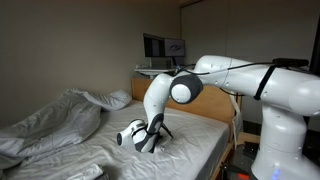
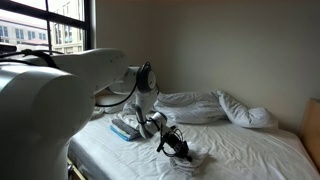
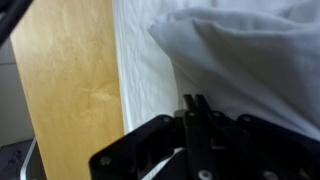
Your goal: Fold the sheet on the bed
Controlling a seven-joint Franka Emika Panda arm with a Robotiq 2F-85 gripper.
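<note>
your hand (image 2: 178,147) is down on the sheet (image 2: 197,158), near the bed (image 2: 250,150) edge closest to the robot, fingers (image 3: 190,112) pressed together. looks thin, limp, light: pinch a corner, expect it to drape and slide.

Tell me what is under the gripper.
The sheet, rumpled on the bed, lies under the gripper. Its fingers look shut; whether cloth is pinched between them is hidden.
</note>
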